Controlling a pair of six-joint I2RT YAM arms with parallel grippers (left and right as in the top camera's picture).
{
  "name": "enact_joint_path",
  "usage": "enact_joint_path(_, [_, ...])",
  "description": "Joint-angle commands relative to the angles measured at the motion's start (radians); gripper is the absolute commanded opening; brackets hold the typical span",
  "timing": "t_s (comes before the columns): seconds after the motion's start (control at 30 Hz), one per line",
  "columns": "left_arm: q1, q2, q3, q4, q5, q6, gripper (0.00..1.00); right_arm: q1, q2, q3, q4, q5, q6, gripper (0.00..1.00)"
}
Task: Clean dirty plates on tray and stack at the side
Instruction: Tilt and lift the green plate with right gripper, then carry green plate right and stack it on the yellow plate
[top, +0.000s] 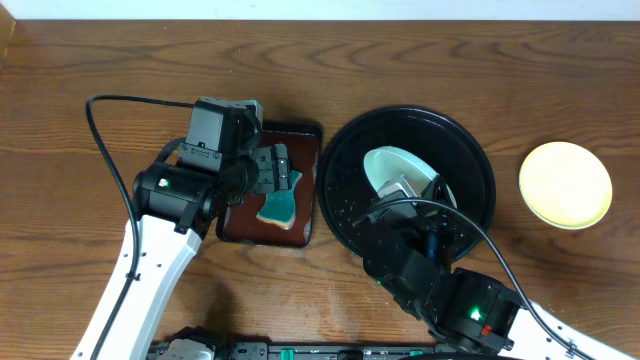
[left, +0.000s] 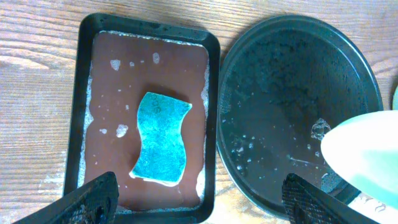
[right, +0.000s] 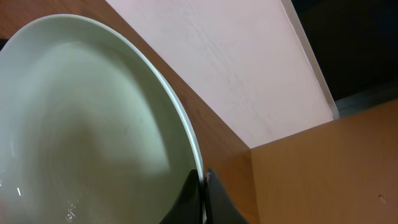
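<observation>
Closest to the robot's side of the surface (top: 100, 60), the right arm reaches forward over the large round black tray (top: 345, 190), and the right end effector (right: 202, 186) is clamped on the rim of a pale mint-white plate (top: 395, 165), its two fingers pressed together with the plate's edge between them. The plate is tilted, one side raised off the tray, and it hangs over the middle of the tray; from the right wrist its inner face looks smooth and pale, with no clear red smears to be made out. Droplets and patches of foam speckle the wet black floor of the tray. To the left, just beside the black tray, lies a smaller rectangular dark-brown tray (left: 149, 68) with a film of liquid and white suds along its edges. A blue-green sponge (left: 160, 138) with wavy sides lies flat in it. The left end effector (left: 202, 199) hovers above the near end of this tray with its fingers spread wide apart, gripping nothing and not touching the sponge. To the right, well apart from the black tray, a yellow plate (top: 565, 184) sits flat on the bare wood and looks free of smears. Beyond everything, the far edge of the surface meets a pale wall.
</observation>
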Motion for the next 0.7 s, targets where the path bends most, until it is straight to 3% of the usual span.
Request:
enact_joint_path(0.0, [0.002,0.005,0.009,0.000,0.006,0.010,0.84,-0.011,-0.006,0.001,0.005,0.031,0.056,0.01])
enact_joint_path(0.2, [0.002,0.005,0.009,0.000,0.006,0.010,0.85,-0.185,-0.001,-0.002,-0.003,-0.078,0.274,0.01])
enact_joint_path(0.67, [0.002,0.005,0.009,0.000,0.006,0.010,0.85,-0.985,-0.021,-0.001,-0.011,-1.064,0.444,0.01])
